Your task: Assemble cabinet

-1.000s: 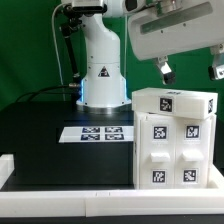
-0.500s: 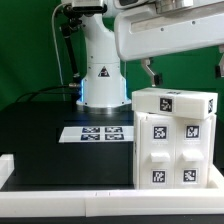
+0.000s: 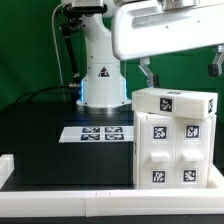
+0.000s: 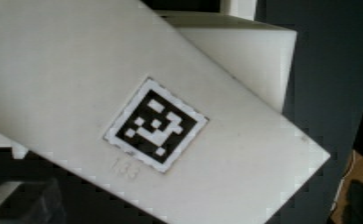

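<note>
The cabinet (image 3: 174, 138) is a large white box standing upright at the exterior view's right. It has marker tags on its top and on the drawer blocks (image 3: 158, 131) on its front. My gripper (image 3: 180, 70) hangs just above the cabinet's top, open and empty. One dark finger (image 3: 148, 72) is over the top's left end and the other (image 3: 212, 66) is over its right end. In the wrist view the cabinet's white top panel (image 4: 89, 90) with one tag (image 4: 160, 125) fills the picture. My fingertips do not show clearly there.
The marker board (image 3: 100, 133) lies on the black table left of the cabinet. The robot's white base (image 3: 103, 75) stands behind it. A low white wall (image 3: 60, 192) runs along the table's front and left edges.
The gripper has moved toward the exterior view's left over the cabinet's top, mostly in the first half second. It stays open. The cabinet has not moved.
</note>
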Robot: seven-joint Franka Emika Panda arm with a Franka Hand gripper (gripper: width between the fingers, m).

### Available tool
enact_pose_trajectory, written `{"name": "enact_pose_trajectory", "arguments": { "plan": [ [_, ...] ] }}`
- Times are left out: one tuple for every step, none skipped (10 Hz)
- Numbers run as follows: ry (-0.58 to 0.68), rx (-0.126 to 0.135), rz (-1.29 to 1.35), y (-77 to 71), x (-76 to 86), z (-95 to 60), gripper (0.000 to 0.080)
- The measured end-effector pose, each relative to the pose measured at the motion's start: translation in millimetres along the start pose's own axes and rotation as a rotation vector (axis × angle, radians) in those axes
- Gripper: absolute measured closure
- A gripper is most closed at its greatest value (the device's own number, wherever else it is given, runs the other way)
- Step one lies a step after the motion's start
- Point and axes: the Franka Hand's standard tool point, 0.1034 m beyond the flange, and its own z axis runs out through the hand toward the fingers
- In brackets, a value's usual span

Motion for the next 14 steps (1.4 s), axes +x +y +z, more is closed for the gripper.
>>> {"name": "enact_pose_trajectory", "arguments": {
  "plan": [
    [-0.004, -0.003, -0.082, 0.6, -1.1, 1.7, 0.0002],
    [-0.007, -0.004, -0.149, 1.1, -2.2, 2.6, 0.0002],
    [-0.009, -0.006, -0.221, 1.4, -2.8, 3.1, 0.0002],
    [-0.011, -0.007, -0.279, 1.9, -3.7, 4.1, 0.0002],
    [-0.012, -0.007, -0.336, 2.9, -5.2, 5.8, 0.0002],
    [-0.015, -0.007, -0.373, 4.4, -7.2, 7.5, 0.0002],
    [-0.019, -0.006, -0.418, 5.0, -8.8, 9.5, 0.0002],
    [-0.024, -0.006, -0.417, 5.2, -11.5, 12.6, 0.0002],
    [-0.022, -0.009, -0.413, 6.5, -13.7, 15.6, 0.0002],
    [-0.024, -0.010, -0.410, 8.2, -16.5, 18.7, 0.0002],
    [-0.022, -0.012, -0.410, 8.8, -17.2, 20.5, 0.0002],
    [-0.020, -0.015, -0.406, 8.5, -18.8, 23.2, 0.0002],
    [-0.021, -0.015, -0.402, 8.2, -19.5, 24.7, 0.0002],
    [-0.021, -0.016, -0.400, 8.9, -19.5, 24.6, 0.0002]
  ]
}}
